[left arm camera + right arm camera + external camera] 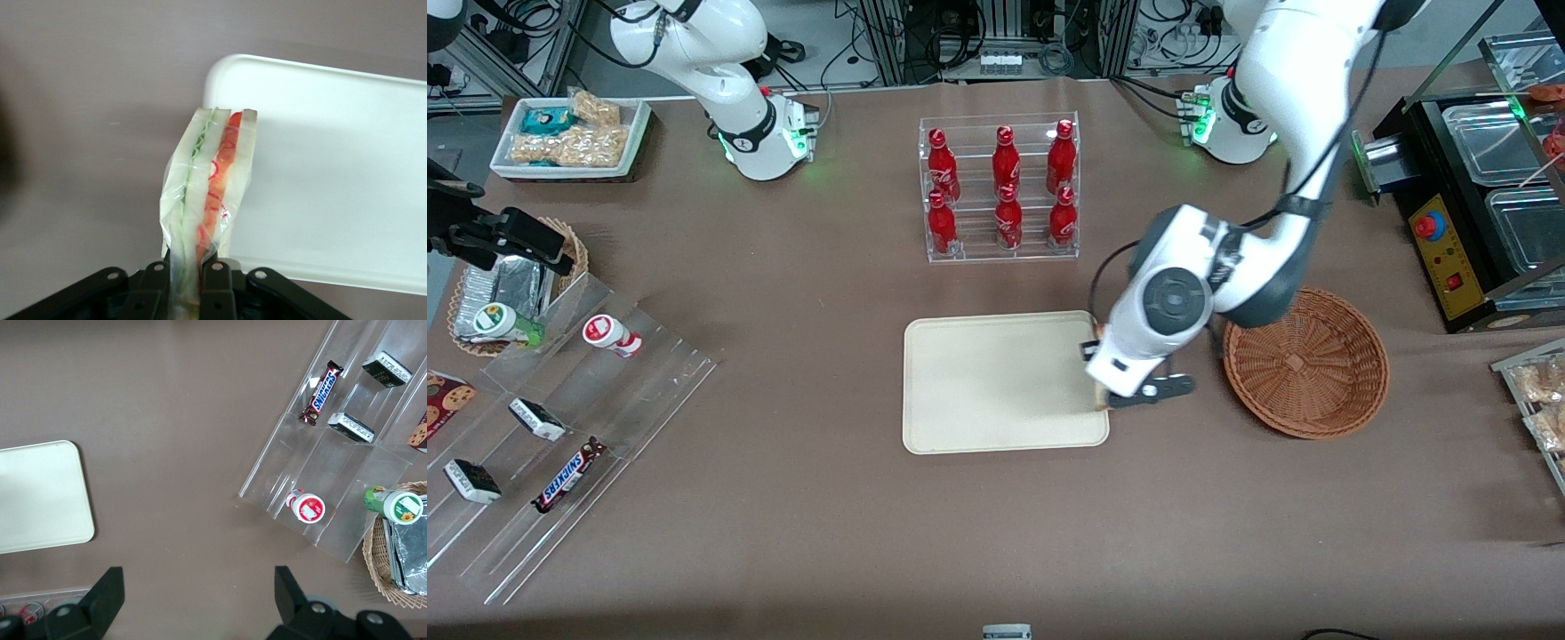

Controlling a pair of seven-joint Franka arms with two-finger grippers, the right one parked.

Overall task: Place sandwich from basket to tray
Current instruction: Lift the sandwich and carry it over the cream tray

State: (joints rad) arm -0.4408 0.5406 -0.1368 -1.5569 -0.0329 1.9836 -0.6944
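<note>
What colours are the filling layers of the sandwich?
Green and orange-red between pale bread, best in the left wrist view, where the pincer holds the sandwich.

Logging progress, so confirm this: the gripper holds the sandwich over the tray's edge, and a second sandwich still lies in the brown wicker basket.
Wrong on one count: the basket is empty in the front view. The rest stands: the gripper holds the sandwich over the tray edge.

A clear rack of red cola bottles (1000, 188) stands at twelve o'clock on the table; a Snickers bar (567, 476) lies at eight o'clock on stepped acrylic shelves (560, 427)
</note>
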